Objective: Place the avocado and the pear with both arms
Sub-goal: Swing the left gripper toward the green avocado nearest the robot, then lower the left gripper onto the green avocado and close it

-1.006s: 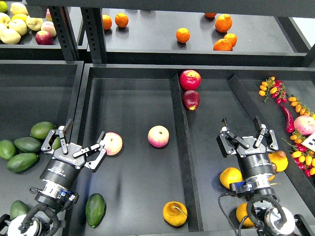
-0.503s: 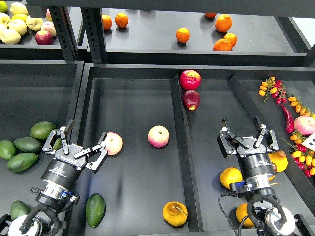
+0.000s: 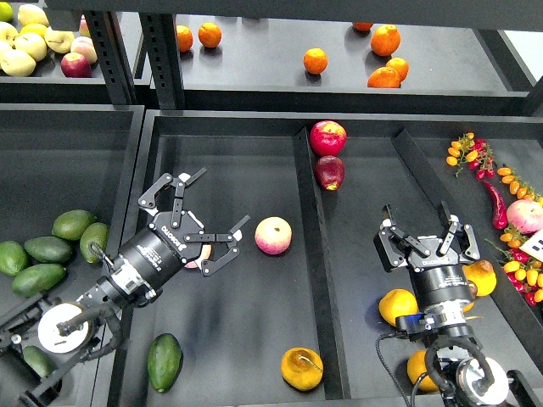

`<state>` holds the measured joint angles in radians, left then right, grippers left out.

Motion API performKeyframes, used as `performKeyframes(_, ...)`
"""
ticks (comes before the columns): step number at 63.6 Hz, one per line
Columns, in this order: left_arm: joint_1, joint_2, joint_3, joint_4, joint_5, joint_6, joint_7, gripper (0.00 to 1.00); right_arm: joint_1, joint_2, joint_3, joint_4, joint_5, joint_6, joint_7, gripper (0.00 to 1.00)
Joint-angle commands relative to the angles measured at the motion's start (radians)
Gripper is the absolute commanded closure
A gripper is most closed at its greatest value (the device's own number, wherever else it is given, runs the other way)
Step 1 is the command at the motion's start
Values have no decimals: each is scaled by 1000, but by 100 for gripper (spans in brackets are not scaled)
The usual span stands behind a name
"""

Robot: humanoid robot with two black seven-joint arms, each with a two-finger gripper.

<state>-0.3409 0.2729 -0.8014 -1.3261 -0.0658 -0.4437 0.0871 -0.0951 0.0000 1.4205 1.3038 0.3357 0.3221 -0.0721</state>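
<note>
Left claw (image 3: 206, 214) spread wide, holding nothing; avocado (image 3: 165, 361) below, well apart. Right claw (image 3: 422, 229) also wide; pear (image 3: 302, 368) down-left. Probably glossy, slippery, bruisable: best gripped across middles.

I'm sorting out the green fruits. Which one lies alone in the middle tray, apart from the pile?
The avocado at the tray's front left corner, below the left gripper. The other green fruits are in the left tray.
</note>
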Motion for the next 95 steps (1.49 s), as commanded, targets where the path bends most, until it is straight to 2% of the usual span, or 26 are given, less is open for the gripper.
performKeyframes(1, -99, 84, 110, 1, 0, 2, 83, 0, 0, 0, 0, 2, 0, 2, 0, 0)
performKeyframes(2, -153, 129, 164, 1, 0, 2, 159, 0, 0, 0, -2, 2, 0, 2, 0, 0)
performKeyframes(6, -202, 172, 217, 1, 0, 2, 230, 0, 0, 0, 0, 3, 0, 2, 0, 0)
performKeyframes(7, -225, 193, 243, 1, 0, 2, 265, 0, 0, 0, 0, 5, 0, 2, 0, 0)
performKeyframes(9, -245, 207, 263, 1, 0, 2, 290, 0, 0, 0, 0, 5, 0, 2, 0, 0)
performKeyframes(11, -283, 232, 300, 1, 1, 2, 339, 1, 0, 0, 0, 6, 0, 2, 0, 0)
performKeyframes(15, -334, 258, 340, 2, 3, 3, 402, 0, 0, 0, 0, 6, 0, 3, 0, 0)
performKeyframes(32, -566, 284, 542, 35, 3, 3, 402, 1, 0, 0, 0, 8, -1, 3, 0, 0)
performKeyframes(45, -802, 236, 837, 39, 4, 3, 402, 0, 0, 0, 0, 8, -1, 3, 0, 0)
performKeyframes(49, -879, 213, 939, 42, 4, 3, 402, 1, 0, 0, 0, 8, -1, 3, 0, 0)
performKeyframes(50, -923, 192, 1002, 42, 4, 3, 402, 1, 0, 0, 0, 8, -1, 3, 0, 0)
performKeyframes(53, -955, 164, 1050, 45, 6, 3, 402, 1, 0, 0, 0, 8, -1, 3, 0, 0)
performKeyframes(79, -1043, 19, 1266, 123, 6, 5, 402, 0, 0, 0, -3, 8, -1, 2, -2, 0)
performKeyframes(95, -1029, -61, 1378, 197, 38, 42, 402, 1, 0, 0, -9, 8, -1, 3, -2, 0)
